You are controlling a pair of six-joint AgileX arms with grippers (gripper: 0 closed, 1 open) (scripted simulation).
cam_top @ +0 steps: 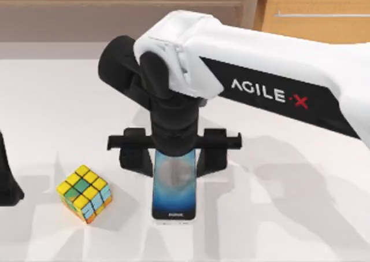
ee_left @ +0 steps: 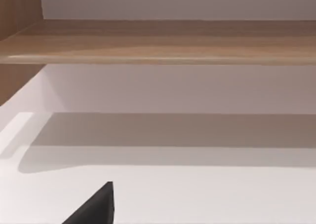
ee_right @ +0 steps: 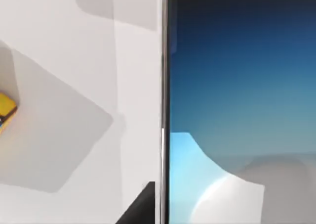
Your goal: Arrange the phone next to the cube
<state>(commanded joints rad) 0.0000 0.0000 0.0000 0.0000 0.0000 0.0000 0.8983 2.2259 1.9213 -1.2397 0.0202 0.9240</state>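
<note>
Two task items sit on the matte white tabletop [cam_top: 300,216]: the phone [cam_top: 171,189] and the cube [cam_top: 84,194]. Phone lies flat near the front edge, about centre: slim rectangle, thin black frame, glossy screen fading dark blue to pale, small text at its near end. Cube sits to the phone's left, close but apart, turned so a corner faces the front; 3x3 grid with black lines, yellow and green squares on top, light blue and orange on the sides. Right arm, smooth white shell with black AGILE·X band, reaches in from the top view's right. Its right hand [cam_top: 174,158] hangs directly over the phone's far half: black matte body, wide crossbar, two blocky fingers [cam_top: 137,158] standing spread, one on each long side of the phone, against the frame on both sides. Hand is closed on the phone, gripping it. Right wrist view sits close over the glass, metallic side edge of the phone running straight, a yellow cube corner [ee_right: 6,108] at the margin. Left arm [cam_top: 8,181] is parked at the tabletop's left edge; cannot tell its hand state. Left wrist view faces a wood-grain shelf [ee_left: 158,41] and white wall.
</note>
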